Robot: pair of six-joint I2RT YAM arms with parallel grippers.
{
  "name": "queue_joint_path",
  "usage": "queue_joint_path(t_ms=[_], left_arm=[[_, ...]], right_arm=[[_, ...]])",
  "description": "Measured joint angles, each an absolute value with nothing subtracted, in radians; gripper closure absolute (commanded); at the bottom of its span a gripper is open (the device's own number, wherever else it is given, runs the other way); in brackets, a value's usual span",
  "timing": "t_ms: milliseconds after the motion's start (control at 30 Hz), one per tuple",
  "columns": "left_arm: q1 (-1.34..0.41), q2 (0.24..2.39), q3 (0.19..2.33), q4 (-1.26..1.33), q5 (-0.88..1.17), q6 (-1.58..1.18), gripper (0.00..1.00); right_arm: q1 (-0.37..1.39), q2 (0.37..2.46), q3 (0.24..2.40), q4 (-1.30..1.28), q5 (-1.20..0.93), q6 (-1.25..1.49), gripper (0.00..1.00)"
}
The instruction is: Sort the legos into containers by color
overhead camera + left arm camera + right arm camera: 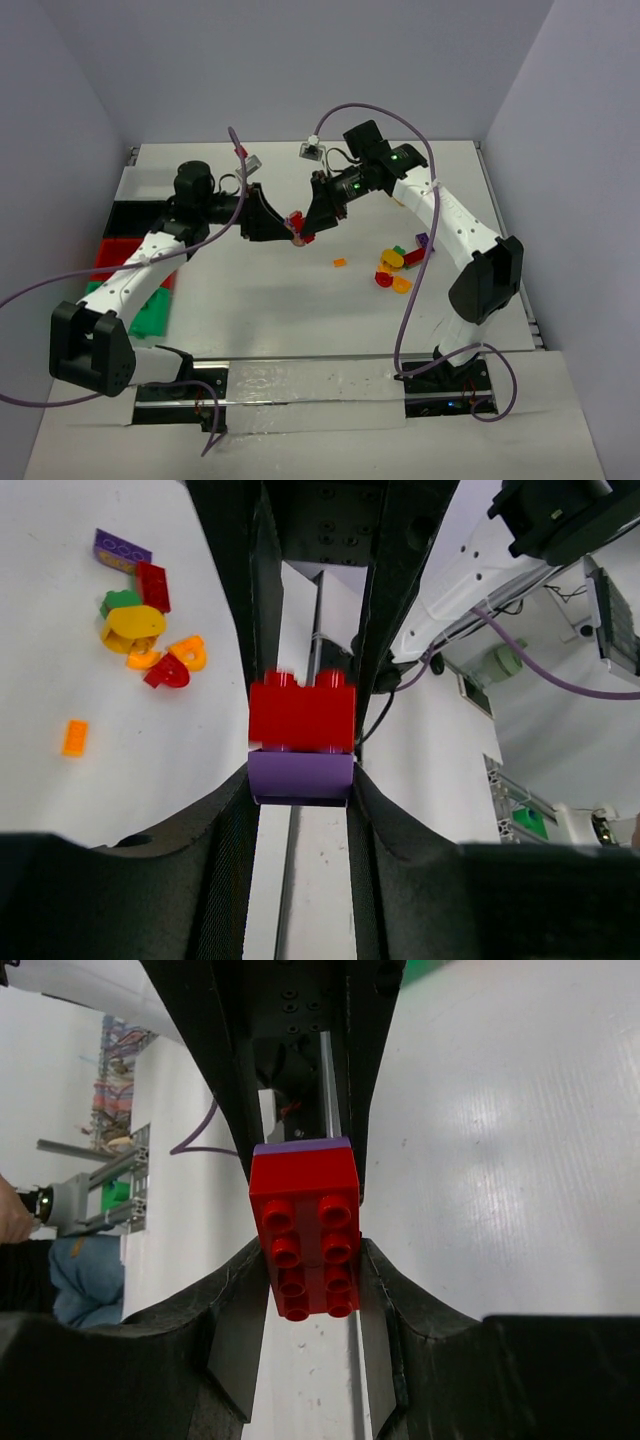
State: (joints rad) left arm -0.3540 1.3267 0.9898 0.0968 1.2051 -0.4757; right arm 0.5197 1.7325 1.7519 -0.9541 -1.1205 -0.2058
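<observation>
Above the middle of the white surface (260, 300), two tools meet. The left tool (300, 790) is clamped on a purple brick (300, 777), the right tool (310, 1280) on the red brick (305, 1230) joined to it. Loose legos (398, 265) lie right, the green bin (152, 312) far left

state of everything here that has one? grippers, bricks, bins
right gripper: shut on red lego brick
left gripper: shut on purple lego brick
red lego brick: stacked on the purple one, held between both grippers
purple lego brick: stuck under the red one
loose plastic legos: heaped, unsorted
green plastic bin, red bin, black bin: open
</observation>
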Motion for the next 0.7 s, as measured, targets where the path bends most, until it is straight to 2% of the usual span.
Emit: queue_joint_path(t_ms=[67, 167, 333, 500, 700], left_arm=[[-0.314, 1.31, 0.987, 0.04, 1.22, -0.427, 1.0], [-0.158, 1.282, 0.961, -0.054, 1.232, -0.352, 1.0], [0.093, 1.358, 1.066, -0.418, 1.163, -0.042, 1.0], [0.24, 1.452, 1.245, -0.496, 0.83, 0.037, 1.0], [0.258, 1.624, 1.503, -0.465, 0.379, 0.057, 1.0]], right_arm=[[0.514, 1.732, 1.752, -0.946, -1.12, -0.21, 1.0], [0.459, 1.724, 1.752, -0.965, -1.124, -0.21, 1.0], [0.376, 1.722, 1.753, -0.972, -1.101, -0.21, 1.0], [0.377, 1.712, 1.753, -0.956, -0.97, -0.173, 1.0], [0.384, 1.711, 1.753, -0.934, -0.772, -0.125, 1.0]])
